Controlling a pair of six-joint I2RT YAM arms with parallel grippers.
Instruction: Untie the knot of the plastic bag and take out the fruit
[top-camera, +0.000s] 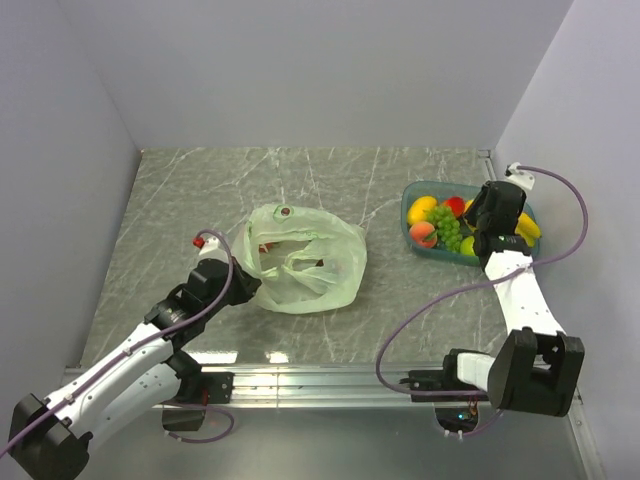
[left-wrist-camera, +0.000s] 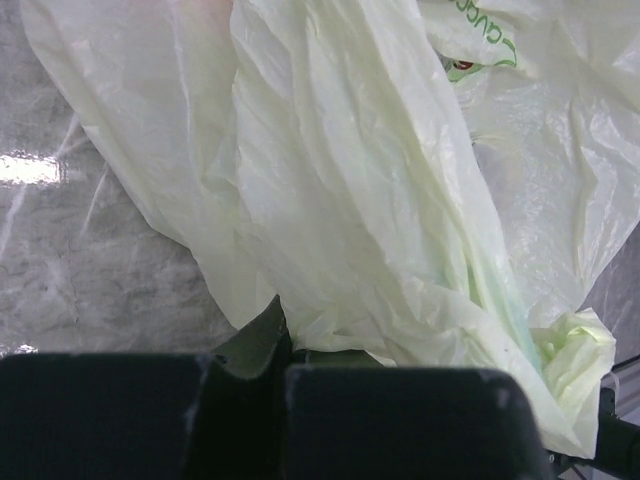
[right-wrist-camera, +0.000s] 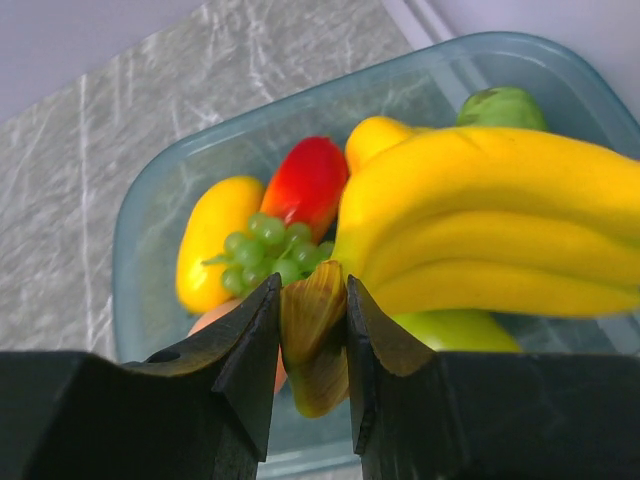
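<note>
The pale green plastic bag (top-camera: 305, 262) lies crumpled mid-table with its mouth gaping upward. A dark round printed logo shows at its far rim. My left gripper (top-camera: 247, 287) is at the bag's near-left edge, shut on a fold of the plastic bag (left-wrist-camera: 350, 200). A crumpled bunch of film (left-wrist-camera: 575, 350) hangs at lower right; I cannot tell if it is the knot. My right gripper (right-wrist-camera: 312, 310) hangs over the blue tray (right-wrist-camera: 190, 160), shut on the brown stem of the banana bunch (right-wrist-camera: 480, 220). Green grapes (right-wrist-camera: 262, 250) lie just beyond the stem.
The tray (top-camera: 412, 195) stands at the back right near the right wall. It also holds a red fruit (right-wrist-camera: 305, 180), a yellow mango (right-wrist-camera: 212, 240), a peach (top-camera: 423, 234) and a green fruit (right-wrist-camera: 500, 105). Grey walls close in the table's sides and back.
</note>
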